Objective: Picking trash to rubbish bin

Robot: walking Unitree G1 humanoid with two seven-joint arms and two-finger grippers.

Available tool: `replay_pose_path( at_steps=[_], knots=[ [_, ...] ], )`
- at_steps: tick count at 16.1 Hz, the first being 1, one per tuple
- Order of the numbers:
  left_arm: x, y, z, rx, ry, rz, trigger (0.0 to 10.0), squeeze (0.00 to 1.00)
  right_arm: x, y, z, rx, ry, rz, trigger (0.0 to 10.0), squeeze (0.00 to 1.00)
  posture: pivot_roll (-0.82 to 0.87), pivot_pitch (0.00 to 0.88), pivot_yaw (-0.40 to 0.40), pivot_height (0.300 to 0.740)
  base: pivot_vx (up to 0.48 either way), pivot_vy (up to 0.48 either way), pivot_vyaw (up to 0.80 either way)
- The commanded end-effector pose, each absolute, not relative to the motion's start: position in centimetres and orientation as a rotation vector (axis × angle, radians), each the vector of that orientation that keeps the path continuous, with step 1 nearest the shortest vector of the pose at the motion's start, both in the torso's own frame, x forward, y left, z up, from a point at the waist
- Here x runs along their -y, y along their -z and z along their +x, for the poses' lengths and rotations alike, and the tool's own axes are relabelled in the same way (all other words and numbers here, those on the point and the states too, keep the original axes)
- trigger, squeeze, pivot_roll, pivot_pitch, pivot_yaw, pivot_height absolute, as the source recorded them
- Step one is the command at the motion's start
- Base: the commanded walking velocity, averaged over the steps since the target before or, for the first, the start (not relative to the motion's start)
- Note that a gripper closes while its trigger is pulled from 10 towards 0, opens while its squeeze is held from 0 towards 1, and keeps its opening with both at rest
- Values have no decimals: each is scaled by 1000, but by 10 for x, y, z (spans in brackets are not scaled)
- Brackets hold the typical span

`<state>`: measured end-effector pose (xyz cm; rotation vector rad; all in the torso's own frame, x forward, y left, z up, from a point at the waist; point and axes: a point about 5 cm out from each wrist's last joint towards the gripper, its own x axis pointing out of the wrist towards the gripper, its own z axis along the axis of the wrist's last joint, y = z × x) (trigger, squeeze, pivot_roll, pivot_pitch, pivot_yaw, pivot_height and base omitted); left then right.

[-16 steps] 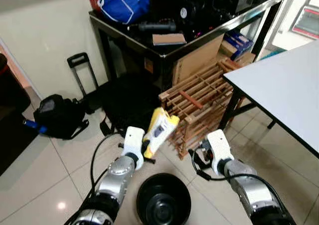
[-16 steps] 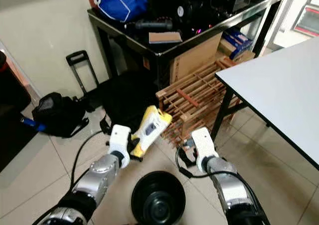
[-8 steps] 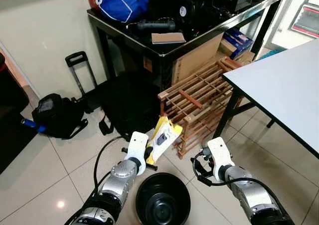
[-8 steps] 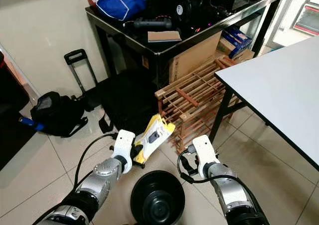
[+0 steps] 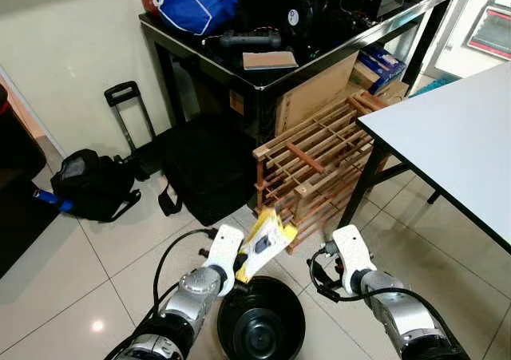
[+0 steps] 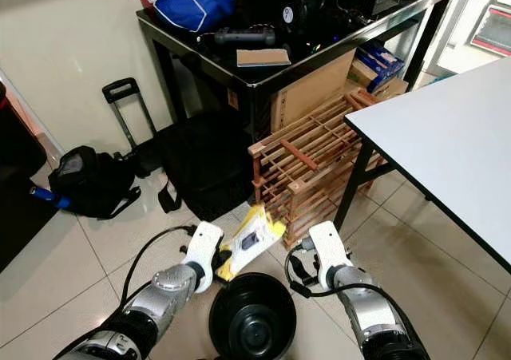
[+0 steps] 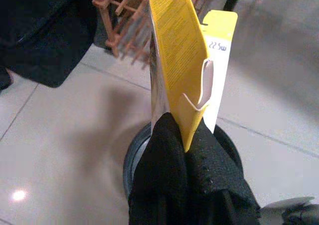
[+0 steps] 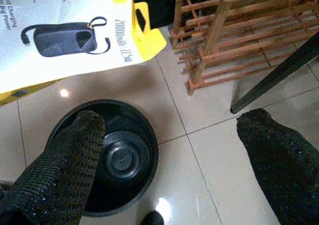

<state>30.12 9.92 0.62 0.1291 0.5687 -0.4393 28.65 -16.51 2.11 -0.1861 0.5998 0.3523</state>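
L pincer pinches yellow package just above black bin; R pincer spread wide beside bin, holding nothing

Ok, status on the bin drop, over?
Left gripper shut on yellow package, above black bin. Right gripper open, beside bin. Nothing blocking.

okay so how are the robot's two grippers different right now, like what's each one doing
The left gripper has its fingers shut on the yellow package; the right gripper is open and holds nothing. In the wrist views, the left fingers press together on the package's lower edge, while the right fingers stand wide apart. The left gripper sits at the black bin's rim; the right is off to its side. Both hang low over the tiled floor beside the bin.
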Motion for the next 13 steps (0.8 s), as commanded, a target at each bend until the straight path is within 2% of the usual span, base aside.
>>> replay_pose_path(
  at_steps=[1, 7, 13],
  knots=[
    [-103, -3, 300, -593, 433, 155, 10000, 0, 165, -15, 281, -630, -356, -198, 10000, 0, -72, 136, 49, 740, 0, 0, 0],
    [-114, 20, 281, -755, 435, 179, 10000, 0, 165, -19, 286, -606, -342, -205, 10000, 0, -75, 131, 53, 740, 0, 0, 0],
    [-91, 29, 268, -821, 550, 227, 10000, 0, 167, -10, 281, -642, -334, -207, 10000, 0, -86, 118, 55, 740, 0, 0, 0]
  ],
)
